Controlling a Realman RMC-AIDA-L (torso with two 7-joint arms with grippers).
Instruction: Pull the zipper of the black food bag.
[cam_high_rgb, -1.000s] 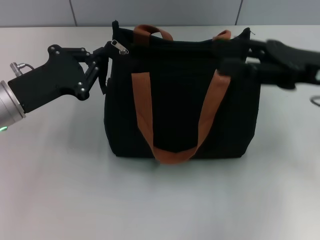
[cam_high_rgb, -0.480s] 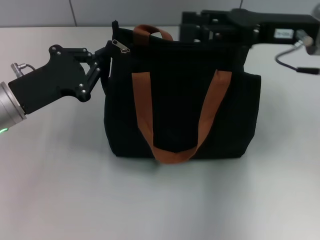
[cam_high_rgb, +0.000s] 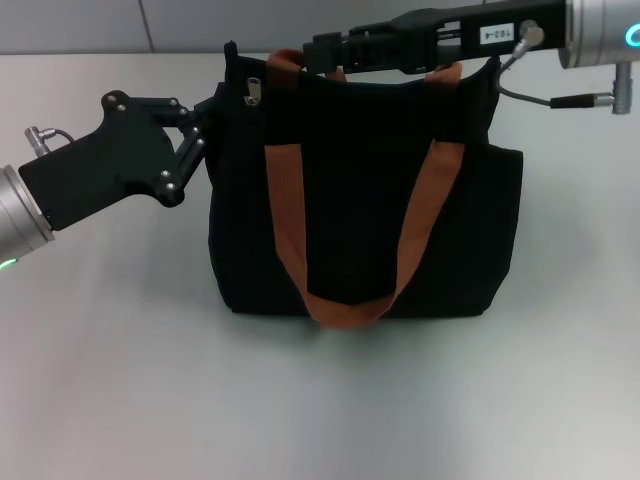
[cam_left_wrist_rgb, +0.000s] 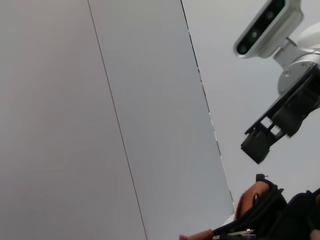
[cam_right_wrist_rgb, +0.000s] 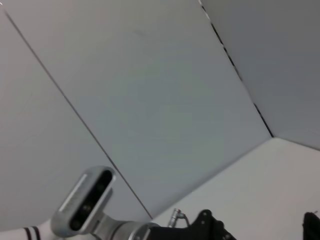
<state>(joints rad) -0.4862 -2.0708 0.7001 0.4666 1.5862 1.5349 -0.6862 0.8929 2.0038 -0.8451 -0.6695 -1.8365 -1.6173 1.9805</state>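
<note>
My right fingers (cam_high_rgb: 318, 52) have swept along the bag's (cam_high_rgb: 365, 200) top toward its left corner, where the zipper (cam_high_rgb: 254, 90) hangs. From the head, my left fingers (cam_high_rgb: 212, 118) pinch that corner's fabric; whether the right ones are parted, I cannot tell. Reaching step: next, close on the tab. Left wrist shows the right fingers (cam_left_wrist_rgb: 259, 146) above the bag; right wrist shows mostly wall.

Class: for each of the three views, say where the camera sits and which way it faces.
Head view: high, looking down at the black food bag; left gripper and right gripper show.
Left wrist view: faces up at wall panels; bag and right gripper shared with head view.
Right wrist view: faces upward at wall panels.
</note>
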